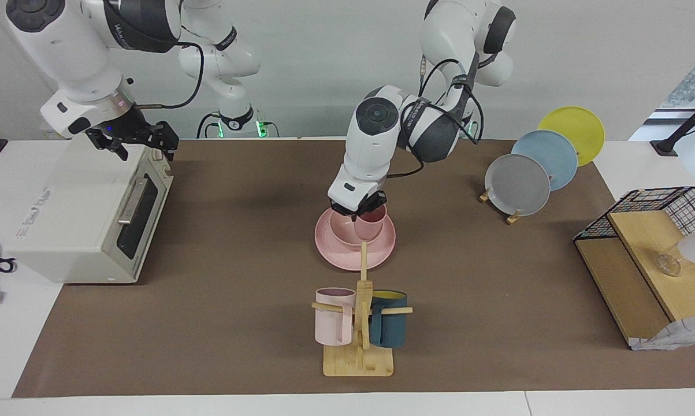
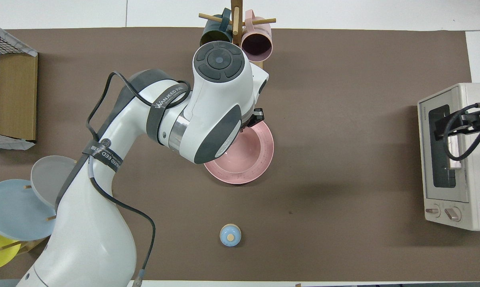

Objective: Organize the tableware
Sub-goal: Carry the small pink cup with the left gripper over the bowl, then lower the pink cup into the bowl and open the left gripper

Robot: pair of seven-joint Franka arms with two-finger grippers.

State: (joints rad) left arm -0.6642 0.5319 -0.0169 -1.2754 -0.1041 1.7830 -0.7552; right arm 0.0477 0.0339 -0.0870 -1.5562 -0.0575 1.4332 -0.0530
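Left gripper (image 1: 361,212) clamped on the cup's (image 1: 372,224) rim, cup held above the bowl (image 1: 342,229) on the plate (image 1: 334,255). Could tip or drag the bowl if lowered off-centre. Forearm bent steeply down over the plate. Right gripper (image 1: 145,140) waiting above the toaster oven (image 1: 93,219), well apart from the plate; its grip is open.

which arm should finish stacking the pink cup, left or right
Left. Its claw is already at the pink cup, which it holds above the bowl on the plate. The right claw waits over the toaster oven at the table's end, away from the stack.
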